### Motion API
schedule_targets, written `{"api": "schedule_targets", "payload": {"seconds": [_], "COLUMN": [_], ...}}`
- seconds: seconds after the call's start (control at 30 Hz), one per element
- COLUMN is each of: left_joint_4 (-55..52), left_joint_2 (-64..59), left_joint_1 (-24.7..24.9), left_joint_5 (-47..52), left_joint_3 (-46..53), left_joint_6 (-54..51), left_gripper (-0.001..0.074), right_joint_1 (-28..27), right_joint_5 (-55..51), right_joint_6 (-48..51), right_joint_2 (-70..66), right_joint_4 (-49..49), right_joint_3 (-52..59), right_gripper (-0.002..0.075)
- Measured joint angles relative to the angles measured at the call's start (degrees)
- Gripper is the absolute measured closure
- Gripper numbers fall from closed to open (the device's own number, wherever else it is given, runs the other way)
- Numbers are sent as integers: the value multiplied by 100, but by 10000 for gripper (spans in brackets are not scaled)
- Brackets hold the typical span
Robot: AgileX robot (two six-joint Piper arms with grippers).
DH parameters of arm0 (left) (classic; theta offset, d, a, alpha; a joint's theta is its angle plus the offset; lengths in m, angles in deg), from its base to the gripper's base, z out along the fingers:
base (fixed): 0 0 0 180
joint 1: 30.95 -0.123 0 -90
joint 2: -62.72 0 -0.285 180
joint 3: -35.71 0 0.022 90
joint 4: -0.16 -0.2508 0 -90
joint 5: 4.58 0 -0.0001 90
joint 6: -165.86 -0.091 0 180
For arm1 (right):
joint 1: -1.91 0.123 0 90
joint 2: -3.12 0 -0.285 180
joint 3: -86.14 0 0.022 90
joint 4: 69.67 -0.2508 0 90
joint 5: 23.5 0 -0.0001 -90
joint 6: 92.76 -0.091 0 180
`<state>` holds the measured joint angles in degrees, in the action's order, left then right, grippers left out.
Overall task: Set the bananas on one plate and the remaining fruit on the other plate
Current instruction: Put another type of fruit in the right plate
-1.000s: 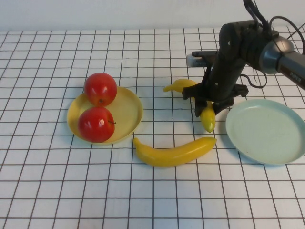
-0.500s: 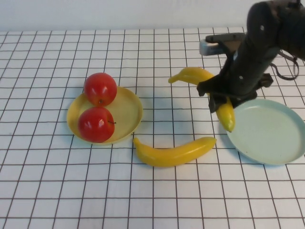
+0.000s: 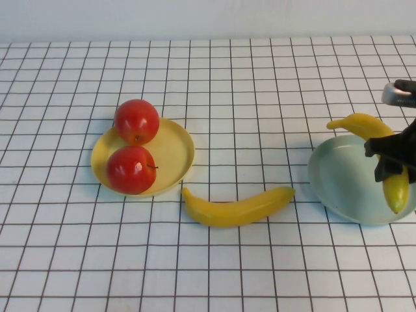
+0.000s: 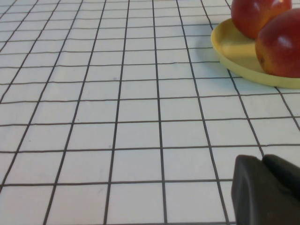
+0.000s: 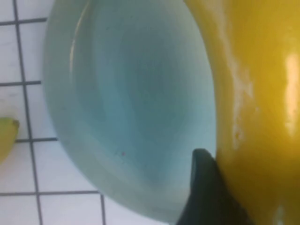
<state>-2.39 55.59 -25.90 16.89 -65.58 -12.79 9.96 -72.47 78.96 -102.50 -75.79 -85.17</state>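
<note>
My right gripper point(image 3: 391, 156) is shut on a yellow banana point(image 3: 380, 148) and holds it over the mint plate point(image 3: 344, 182) at the right edge. In the right wrist view the banana point(image 5: 258, 93) fills one side, one dark finger point(image 5: 206, 192) presses against it, and the mint plate point(image 5: 131, 103) lies below. The second banana point(image 3: 237, 206) lies on the table between the plates; its tip shows in the right wrist view point(image 5: 5, 136). Two red apples point(image 3: 133, 153) sit on the yellow plate point(image 3: 175, 153). My left gripper point(image 4: 265, 187) is shut and empty near the yellow plate point(image 4: 239, 54).
A white tablecloth with a black grid point(image 3: 247, 78) covers the table. The left arm does not show in the high view.
My right gripper has carried the banana to the right, from beside the mint plate to above it. The other banana, apples and plates have not moved.
</note>
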Motion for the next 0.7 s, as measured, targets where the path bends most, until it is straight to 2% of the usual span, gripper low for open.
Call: {"api": "schedule_targets", "payload": {"seconds": [0.2, 0.4, 0.53, 0.7], "left_joint_4": [0, 0, 0, 0], "left_joint_2": [0, 0, 0, 0], "left_joint_1": [0, 0, 0, 0], "left_joint_5": [0, 0, 0, 0], "left_joint_3": [0, 0, 0, 0], "left_joint_6": [0, 0, 0, 0], "left_gripper": [733, 733, 733, 733], "right_joint_1": [-100, -12, 414, 1450], "right_joint_5": [168, 175, 149, -23], "right_joint_6": [71, 182, 386, 1243], "right_joint_2": [-226, -169, 215, 376], "right_joint_4": [26, 26, 26, 15], "right_joint_3": [10, 10, -133, -538], "right_gripper": [246, 210, 207, 207]}}
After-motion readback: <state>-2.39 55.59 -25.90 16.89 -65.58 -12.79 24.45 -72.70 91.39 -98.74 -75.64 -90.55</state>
